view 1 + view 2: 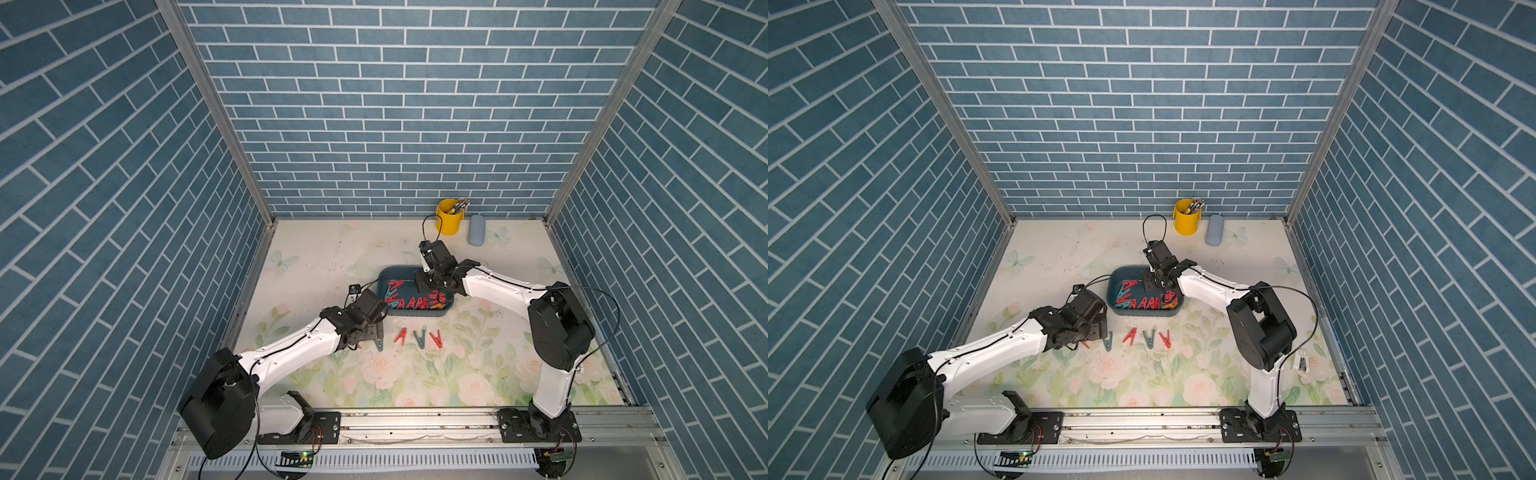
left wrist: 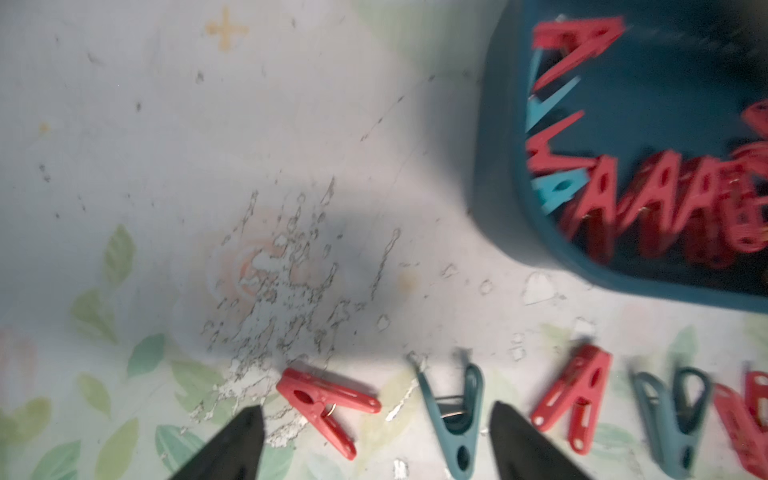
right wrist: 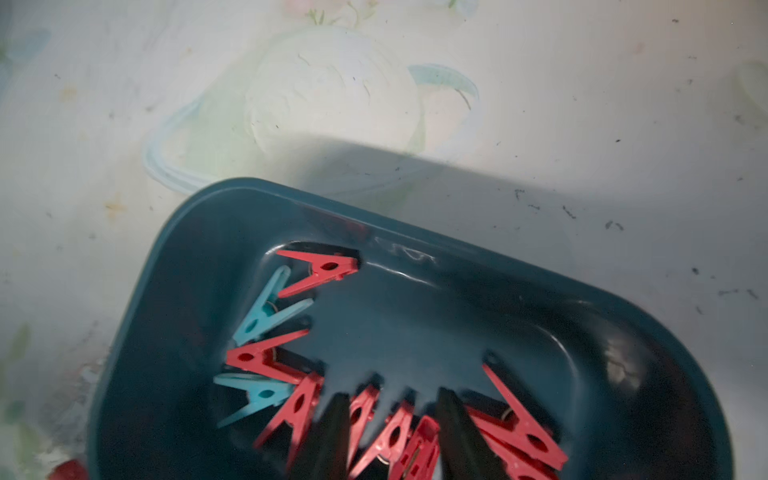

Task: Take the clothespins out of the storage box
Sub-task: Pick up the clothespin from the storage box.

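Right gripper [image 3: 392, 397] hung half closed astride red clothespins [image 3: 395, 436] by the storage box's [image 3: 199, 257] near wall, long axes along its jaws; whether it gripped, I could not tell.

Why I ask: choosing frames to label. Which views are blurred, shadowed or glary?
Left wrist: motion blur smears the storage box and its clothespins, shadow across the mat. Right wrist: clothespins nearest the fingers blurred, glare on the box wall. Both top views: sharp.

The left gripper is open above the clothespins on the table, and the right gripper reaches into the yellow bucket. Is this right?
Wrong in one part: the right gripper reaches into the storage box, as the right wrist view shows. The rest holds.
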`<state>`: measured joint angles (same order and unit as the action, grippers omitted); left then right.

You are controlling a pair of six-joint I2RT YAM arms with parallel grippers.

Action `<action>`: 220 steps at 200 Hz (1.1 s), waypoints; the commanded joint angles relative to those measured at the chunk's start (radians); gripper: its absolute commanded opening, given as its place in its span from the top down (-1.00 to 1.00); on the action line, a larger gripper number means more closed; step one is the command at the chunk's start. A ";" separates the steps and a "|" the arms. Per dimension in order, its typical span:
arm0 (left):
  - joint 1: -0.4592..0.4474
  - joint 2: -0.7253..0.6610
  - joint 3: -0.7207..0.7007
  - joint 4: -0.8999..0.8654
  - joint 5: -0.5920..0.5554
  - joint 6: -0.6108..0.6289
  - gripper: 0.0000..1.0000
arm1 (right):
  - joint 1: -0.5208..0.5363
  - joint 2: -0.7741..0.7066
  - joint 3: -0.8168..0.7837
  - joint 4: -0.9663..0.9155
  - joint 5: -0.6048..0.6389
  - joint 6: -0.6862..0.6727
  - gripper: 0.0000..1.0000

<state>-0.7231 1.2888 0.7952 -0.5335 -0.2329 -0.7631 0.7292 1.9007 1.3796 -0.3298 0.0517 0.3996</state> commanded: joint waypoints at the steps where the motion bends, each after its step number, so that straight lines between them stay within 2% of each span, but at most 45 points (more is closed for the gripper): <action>1: 0.001 -0.016 0.055 0.014 0.005 0.047 -0.99 | -0.001 0.050 0.063 -0.110 0.067 -0.067 0.39; 64: 0.002 -0.009 0.123 0.112 0.050 0.094 -0.99 | -0.046 0.108 0.096 -0.169 0.064 -0.108 0.38; 182: 0.008 0.043 0.150 0.126 0.063 0.119 -0.99 | -0.074 0.191 0.099 -0.195 0.055 -0.168 0.31; 220: 0.008 0.022 0.141 0.116 0.052 0.110 -0.99 | -0.073 0.202 0.106 -0.196 0.046 -0.173 0.44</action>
<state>-0.7193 1.3296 0.9203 -0.4061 -0.1707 -0.6579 0.6544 2.0747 1.4727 -0.4938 0.0978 0.2531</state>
